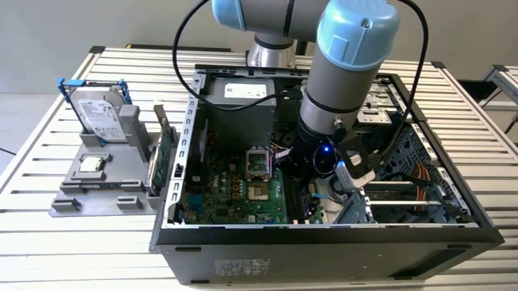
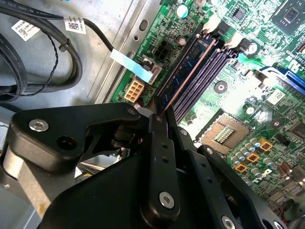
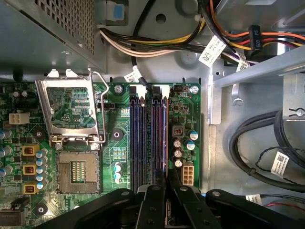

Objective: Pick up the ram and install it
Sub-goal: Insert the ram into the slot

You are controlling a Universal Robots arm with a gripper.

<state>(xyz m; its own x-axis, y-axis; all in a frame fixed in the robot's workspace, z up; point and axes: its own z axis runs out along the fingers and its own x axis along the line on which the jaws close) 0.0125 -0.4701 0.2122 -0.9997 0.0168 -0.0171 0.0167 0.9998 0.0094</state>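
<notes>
Now we see the gripper [image 2: 159,117] pinched narrow on the ram [image 2: 188,71], which stands on edge in a motherboard [image 3: 114,138] memory slot. Inside the computer case [image 1: 324,236], the empty processor socket [image 3: 76,171] sits around nine o'clock from it in the first wrist view.

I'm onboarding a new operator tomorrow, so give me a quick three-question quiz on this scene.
1. True or false: the ram lies on the grey stand.
2. What stands upright on the grey stand, at the exterior view's left? A) hard drive B) fan C) keyboard
3. Fill in: the gripper is shut on the ____.
Key: 1 false; 2 A; 3 ram.
</notes>
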